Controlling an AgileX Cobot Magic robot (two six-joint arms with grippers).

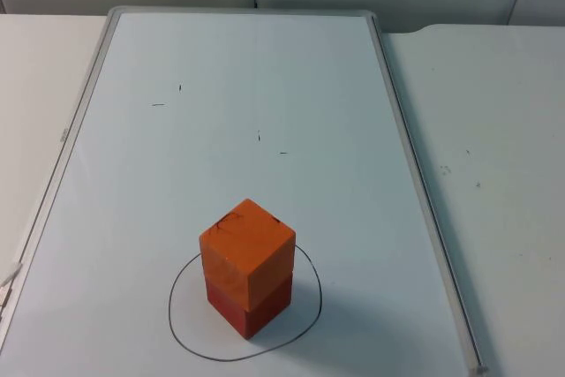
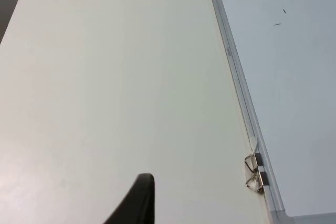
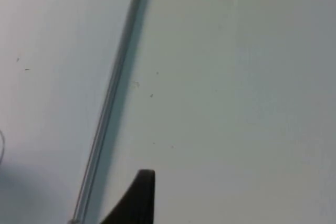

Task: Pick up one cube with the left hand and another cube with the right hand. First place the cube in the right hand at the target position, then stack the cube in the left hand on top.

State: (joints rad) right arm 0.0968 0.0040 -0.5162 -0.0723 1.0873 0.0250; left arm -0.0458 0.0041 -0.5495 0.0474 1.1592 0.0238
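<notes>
Where the pen-drawn ring (image 1: 181,306) marks the whiteboard (image 1: 247,112), the orange cube (image 1: 245,249) sits squarely on the red cube (image 1: 252,306), both inside it near the board's front edge. Beyond the stack the board lies open. Each hand waits over bare desk (image 1: 494,174) outside the board's frame: left hand (image 2: 137,203), right hand (image 3: 137,200); whether they are spread cannot be told.

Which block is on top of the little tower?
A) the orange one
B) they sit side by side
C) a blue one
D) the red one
A: the orange cube sits squarely on the red cube, inside the drawn circle on the whiteboard.
</notes>
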